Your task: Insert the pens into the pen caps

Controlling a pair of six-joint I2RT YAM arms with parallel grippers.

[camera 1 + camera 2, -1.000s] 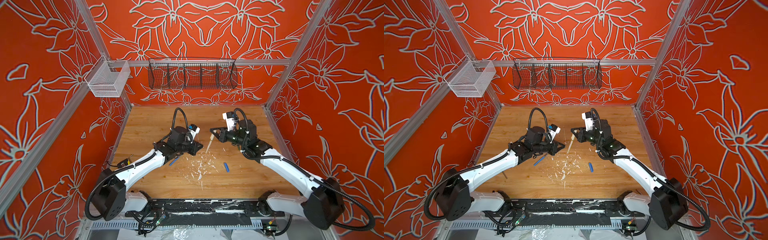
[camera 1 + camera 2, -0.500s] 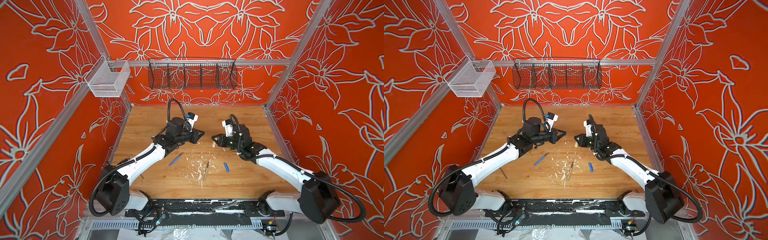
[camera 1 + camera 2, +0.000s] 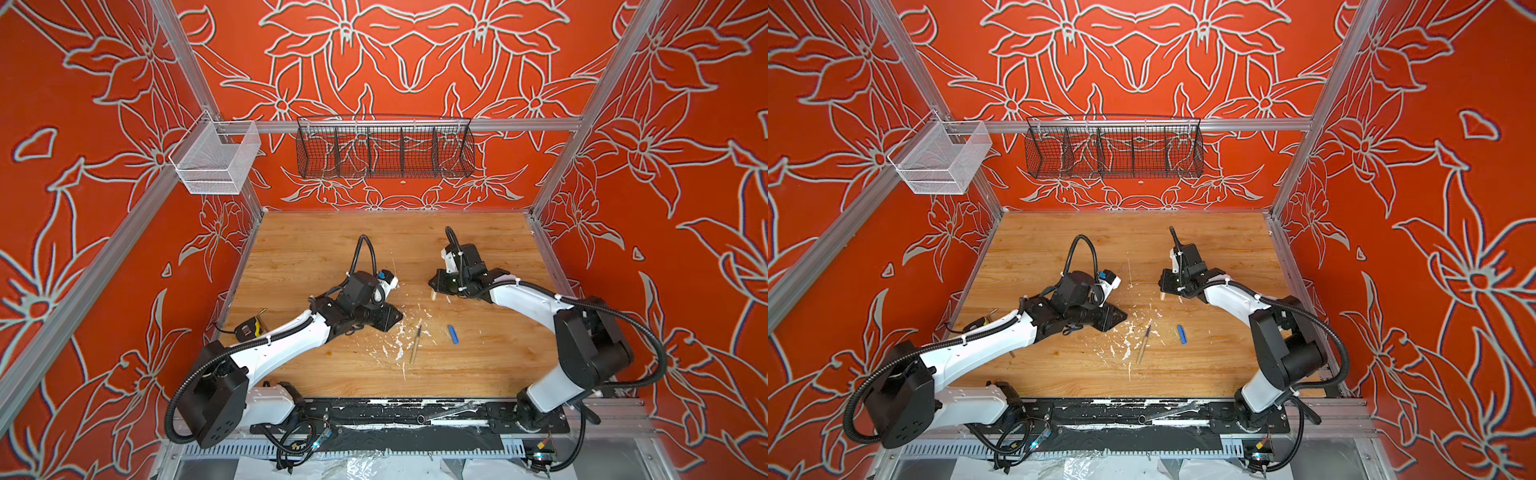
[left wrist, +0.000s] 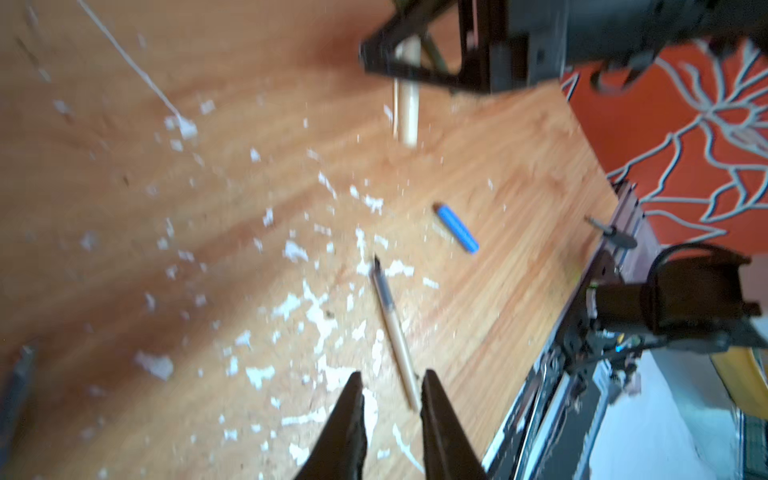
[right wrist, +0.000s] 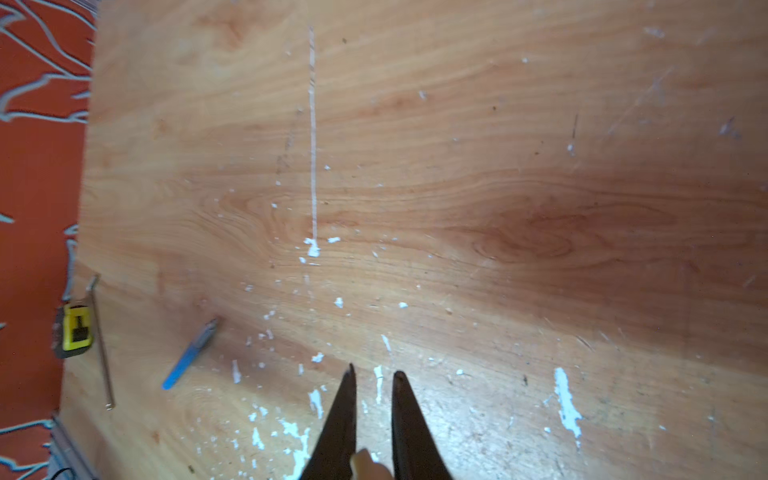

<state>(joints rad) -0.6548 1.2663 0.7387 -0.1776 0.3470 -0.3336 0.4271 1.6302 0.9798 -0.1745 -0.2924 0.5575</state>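
Note:
The beige pen point(image 3: 415, 344) point(image 3: 1143, 345) lies on the wooden table, dark tip pointing away from the front edge. My left gripper point(image 3: 398, 318) point(image 4: 390, 374) hovers open well above the table, left of the pen's dark tip, holding nothing. My right gripper point(image 3: 434, 286) point(image 5: 374, 370) is shut on the beige pen cap point(image 3: 433, 295) point(image 4: 406, 116) point(image 5: 365, 463), which hangs down from the fingers above the table. The blue pen cap point(image 3: 453, 334) point(image 4: 457, 228) lies right of the beige pen. In the right wrist view the blue pen point(image 5: 189, 357) and an olive pen point(image 5: 102, 345) lie on the table; my left arm hides the blue pen in both top views.
White flecks point(image 3: 399, 340) are scattered around the beige pen. A yellow tape measure point(image 3: 249, 328) point(image 5: 75, 328) sits at the table's left edge. A black wire basket point(image 3: 384, 151) and a white mesh basket point(image 3: 216, 162) hang on the walls.
The beige pen dropped from between the grippers onto the table. My left gripper came down a little and opened. My right gripper came down, still holding the cap.

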